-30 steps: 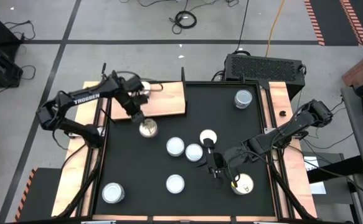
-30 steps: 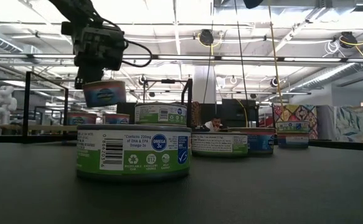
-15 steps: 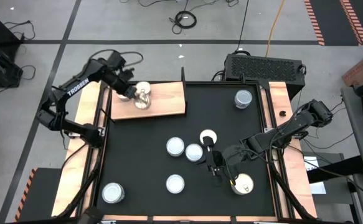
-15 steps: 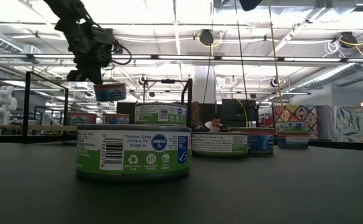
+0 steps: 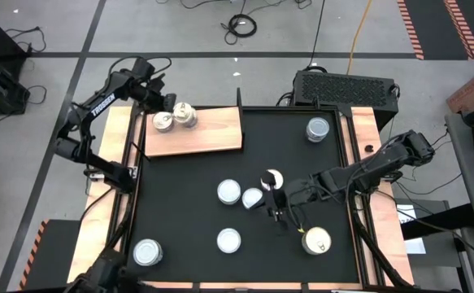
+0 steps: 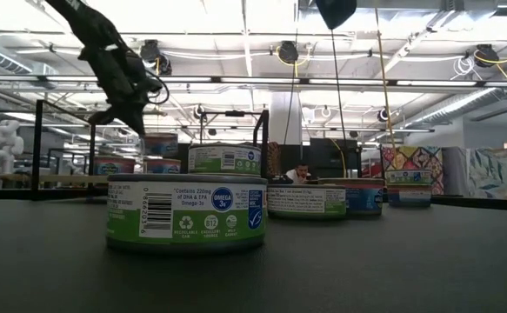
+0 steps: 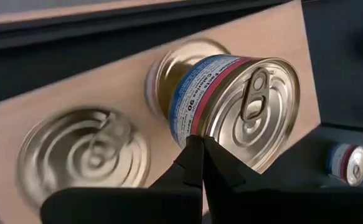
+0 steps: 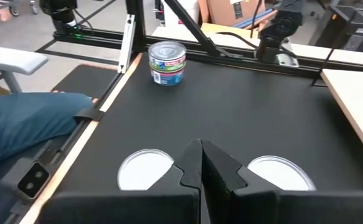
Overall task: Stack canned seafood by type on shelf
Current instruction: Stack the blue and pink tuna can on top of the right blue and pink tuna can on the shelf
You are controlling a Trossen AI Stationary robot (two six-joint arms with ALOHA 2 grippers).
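Left gripper [image 5: 157, 99], fingers pressed together and empty, hovers at the shelf [image 5: 212, 134] edge beside two stacked gold-topped tins [image 5: 185, 116] and a single tin [image 5: 164, 122]. Right gripper [image 5: 276, 213], also closed, hangs over the black surface [image 5: 180, 195] near white-topped tins [image 5: 229, 192].

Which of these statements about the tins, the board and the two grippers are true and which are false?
1. Three tins sit on the board. True.
2. The left gripper carries a tin over the black mat. False: it holds nothing and is at the board's far left end.
3. The right gripper is near the pale-topped tins mid-table. True.
4. Every tin is on the board. False: several are on the black mat.
5. The right gripper's fingers are wide apart. False: they are shut.
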